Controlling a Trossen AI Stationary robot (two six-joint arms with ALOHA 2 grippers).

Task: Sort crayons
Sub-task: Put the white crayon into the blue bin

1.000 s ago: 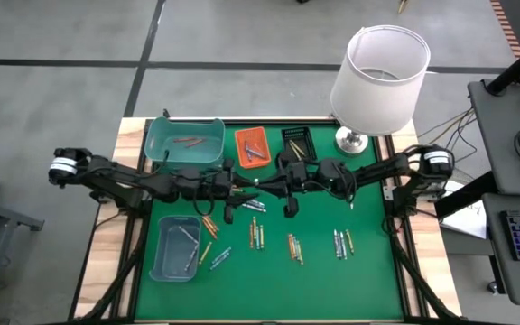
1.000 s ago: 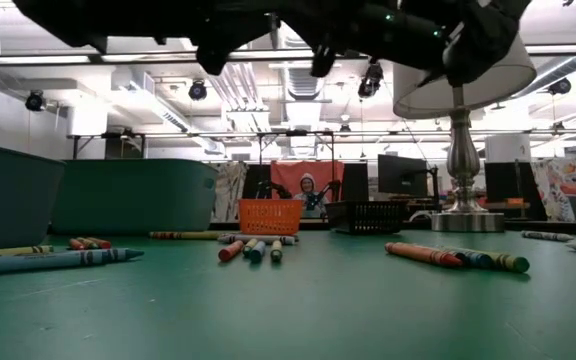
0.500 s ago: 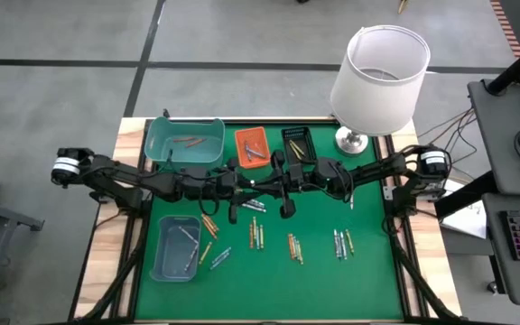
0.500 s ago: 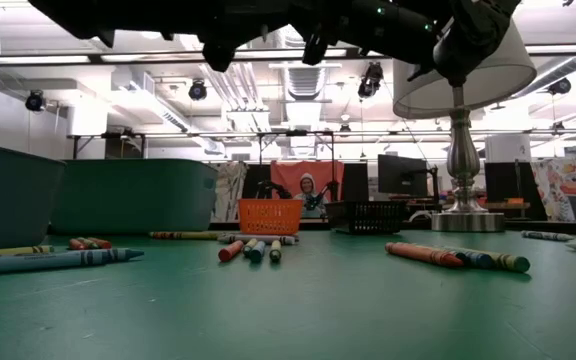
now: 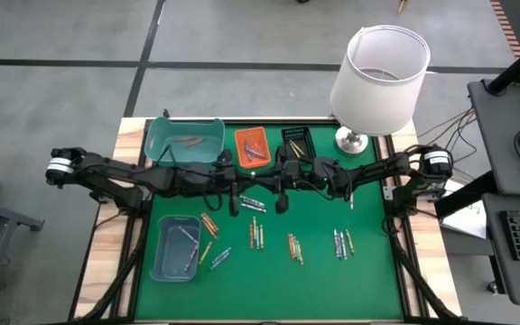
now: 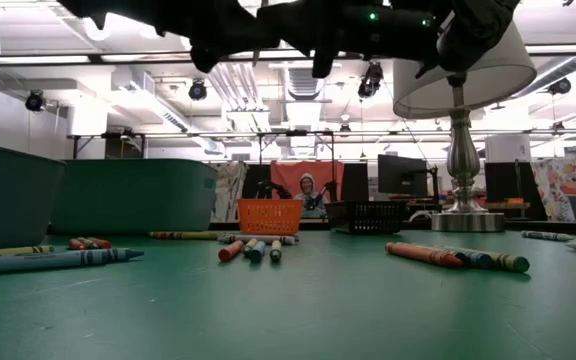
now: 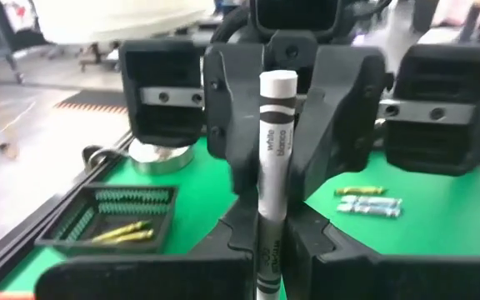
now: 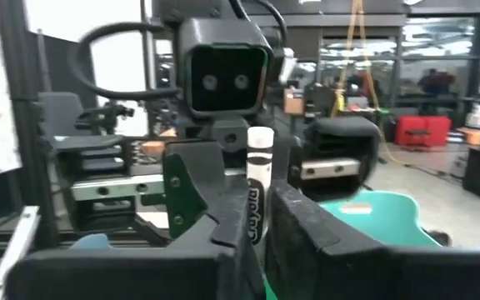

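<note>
A white crayon (image 7: 275, 150) with a dark label is held high above the middle of the green mat, between my two grippers. They face each other there, the left gripper (image 5: 242, 188) coming from the table's left and the right gripper (image 5: 274, 186) from its right. The left is shut on the crayon; the right is opening. In the low view both grippers show only as dark shapes along the top. Other crayons (image 5: 255, 235) lie loose on the mat in small groups (image 5: 341, 242). My left gripper pinches the white crayon's one end (image 7: 267, 250) between its two fingers, coming level from the table's left. The crayon runs on past the fingertips toward the right gripper, clear of the table. My right gripper has the crayon's other end (image 8: 252, 218) between its two fingers, which stand close against either side. It comes level from the table's right. The crayon's free end (image 8: 259, 140) points at the left gripper.
At the far edge stand a teal tray (image 5: 186, 142) holding red crayons, an orange tray (image 5: 251, 147) and a black tray (image 5: 298, 143). A grey-blue tray (image 5: 176, 246) stands near left. A lamp with a white shade (image 5: 379, 77) stands at the far right corner.
Both grippers have shifted a little toward the far edge.
</note>
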